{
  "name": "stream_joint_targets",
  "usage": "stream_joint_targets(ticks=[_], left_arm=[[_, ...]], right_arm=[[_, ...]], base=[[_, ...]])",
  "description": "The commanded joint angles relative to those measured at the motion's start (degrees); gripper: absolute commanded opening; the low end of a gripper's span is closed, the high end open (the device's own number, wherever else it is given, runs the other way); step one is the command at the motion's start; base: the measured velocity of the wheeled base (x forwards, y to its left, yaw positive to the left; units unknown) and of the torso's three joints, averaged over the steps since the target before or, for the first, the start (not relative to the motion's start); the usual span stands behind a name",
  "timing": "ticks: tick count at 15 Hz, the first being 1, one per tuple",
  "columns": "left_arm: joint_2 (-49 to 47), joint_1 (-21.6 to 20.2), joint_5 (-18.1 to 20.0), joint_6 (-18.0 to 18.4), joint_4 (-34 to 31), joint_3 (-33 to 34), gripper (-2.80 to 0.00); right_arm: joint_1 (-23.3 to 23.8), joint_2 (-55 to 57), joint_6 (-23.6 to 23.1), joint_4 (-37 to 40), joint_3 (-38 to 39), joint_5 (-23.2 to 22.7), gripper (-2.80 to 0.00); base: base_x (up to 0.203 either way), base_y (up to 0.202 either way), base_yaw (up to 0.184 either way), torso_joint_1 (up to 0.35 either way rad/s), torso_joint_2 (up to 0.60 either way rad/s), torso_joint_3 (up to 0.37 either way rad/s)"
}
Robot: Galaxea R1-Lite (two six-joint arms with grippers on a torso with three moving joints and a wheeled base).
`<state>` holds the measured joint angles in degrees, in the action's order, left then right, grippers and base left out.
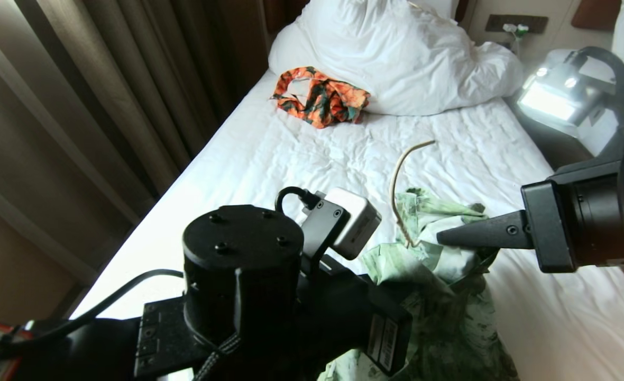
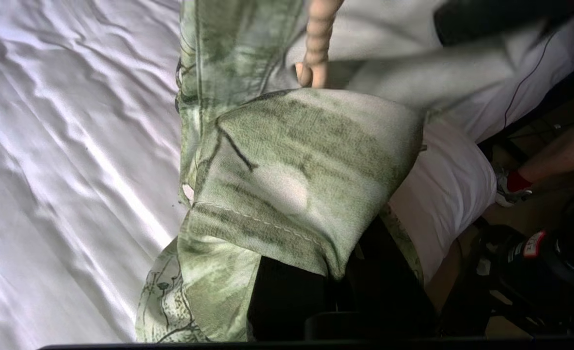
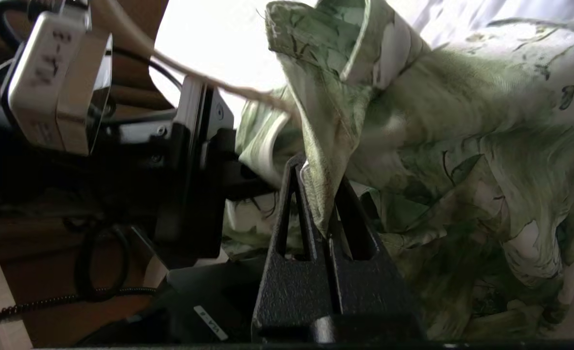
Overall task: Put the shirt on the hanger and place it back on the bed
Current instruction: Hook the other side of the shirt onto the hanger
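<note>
The green flowered shirt [image 1: 439, 264] hangs bunched between both grippers above the near part of the bed [image 1: 269, 159]. The cream hanger [image 1: 401, 174] has its curved hook rising out of the collar, and its twisted neck [image 2: 318, 43] shows just beyond the cloth. My right gripper [image 1: 441, 238] reaches in from the right and is shut on a fold of the shirt [image 3: 326, 146]. My left gripper [image 2: 338, 287] sits under draped cloth [image 2: 292, 165], its dark fingers nipping the hem; my left arm [image 1: 243, 264] hides it in the head view.
An orange-and-teal garment [image 1: 320, 103] lies by the white pillow and duvet [image 1: 396, 53] at the head of the bed. Curtains [image 1: 106, 106] run along the left side. The camera on my right arm catches the light at the right. A person's leg [image 2: 559, 155] is beside the bed.
</note>
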<state>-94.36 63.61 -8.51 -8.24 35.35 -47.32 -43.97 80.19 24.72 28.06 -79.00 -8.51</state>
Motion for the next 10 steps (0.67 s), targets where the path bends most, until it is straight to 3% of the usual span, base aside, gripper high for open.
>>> stream_joint_targets(ticks=[1,4,8,10], left_arm=[[-1.1,-0.6,-0.3,-0.3,0.2,-2.5,-2.80],[-2.0,-1.0,-0.3,-0.5,2.7,-4.6,-2.80],[-8.6,-0.9,-0.9,-0.3,23.4,-4.4,-2.80],[-9.2,-0.9,-1.8,-1.5,25.9,-4.7,-2.80]], right_arm=[[-1.3,-2.5,0.2,1.5,0.1,-0.2,-2.80],[-1.4,-5.1,0.1,2.4,1.1,-0.3,-2.80],[-1.3,-6.0,-5.1,1.8,0.8,-0.2,-2.80],[-1.3,-6.5,-7.9,1.7,0.8,-0.4,-2.80]], base=[[0.000,0.000,0.000,0.000,0.00,0.000],[0.000,0.000,0.000,0.000,0.00,0.000],[0.000,0.000,0.000,0.000,0.00,0.000],[0.000,0.000,0.000,0.000,0.00,0.000]])
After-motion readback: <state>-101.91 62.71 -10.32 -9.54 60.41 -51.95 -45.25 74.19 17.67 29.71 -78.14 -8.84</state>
